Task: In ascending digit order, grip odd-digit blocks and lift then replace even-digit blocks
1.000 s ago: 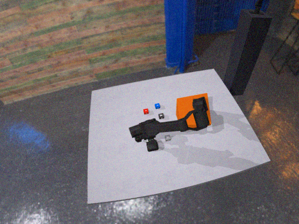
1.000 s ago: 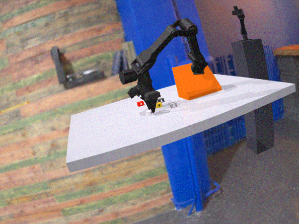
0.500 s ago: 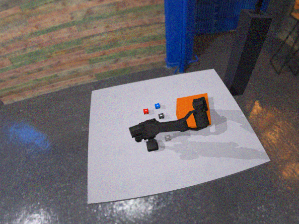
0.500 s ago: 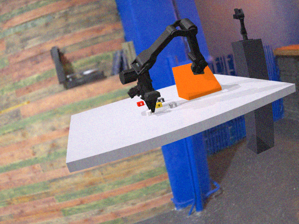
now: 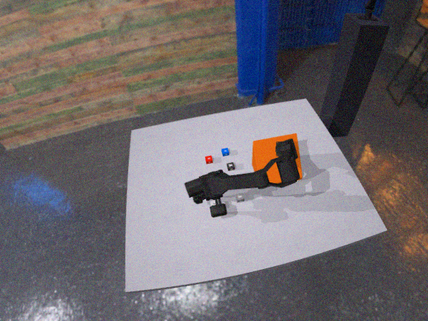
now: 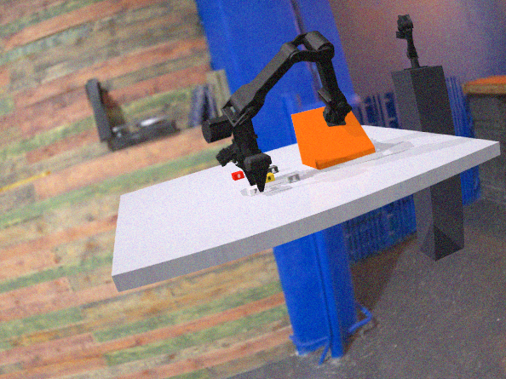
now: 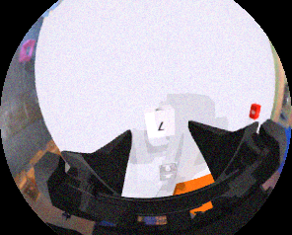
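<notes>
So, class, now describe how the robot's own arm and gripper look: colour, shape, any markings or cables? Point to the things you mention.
The arm [image 5: 245, 181] [image 6: 273, 80] is matte black with chunky joints. Its black gripper [image 6: 256, 188] [image 7: 160, 128] has two wedge-shaped fingers tapering to points. I can make out no markings or cables.
</notes>
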Available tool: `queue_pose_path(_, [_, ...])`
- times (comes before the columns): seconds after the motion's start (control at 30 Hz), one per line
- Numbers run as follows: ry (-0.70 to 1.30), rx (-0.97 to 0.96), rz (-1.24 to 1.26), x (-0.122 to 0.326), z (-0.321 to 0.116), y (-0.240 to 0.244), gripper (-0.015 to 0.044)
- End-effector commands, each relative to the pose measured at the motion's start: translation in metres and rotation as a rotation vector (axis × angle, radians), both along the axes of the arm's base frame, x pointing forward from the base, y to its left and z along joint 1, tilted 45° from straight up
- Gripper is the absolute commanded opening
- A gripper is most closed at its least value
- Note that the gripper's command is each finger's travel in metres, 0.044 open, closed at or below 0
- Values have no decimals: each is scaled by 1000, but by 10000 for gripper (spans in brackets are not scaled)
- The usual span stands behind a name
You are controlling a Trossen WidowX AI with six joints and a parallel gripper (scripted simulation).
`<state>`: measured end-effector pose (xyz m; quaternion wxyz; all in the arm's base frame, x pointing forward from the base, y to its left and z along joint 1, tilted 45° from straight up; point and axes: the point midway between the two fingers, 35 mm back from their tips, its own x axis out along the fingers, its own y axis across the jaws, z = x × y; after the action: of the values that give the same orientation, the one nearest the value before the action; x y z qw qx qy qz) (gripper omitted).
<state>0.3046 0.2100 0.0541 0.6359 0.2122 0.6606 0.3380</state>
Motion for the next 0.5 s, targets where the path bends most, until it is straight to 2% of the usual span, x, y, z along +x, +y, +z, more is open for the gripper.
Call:
queue_pose_path(0.0, [5,-5,-3,0,-2,0,400])
queue_pose_path(0.13, [4,-7,-3,4,21,-24,400])
queue_pose_path(0.27, [4,-7,-3,4,23,-26,400])
queue_pose_path(0.33, [4,-9,-3,6,30,-33,348])
queue_pose_path(0.47, [4,-12,-3,13,72,-76,242])
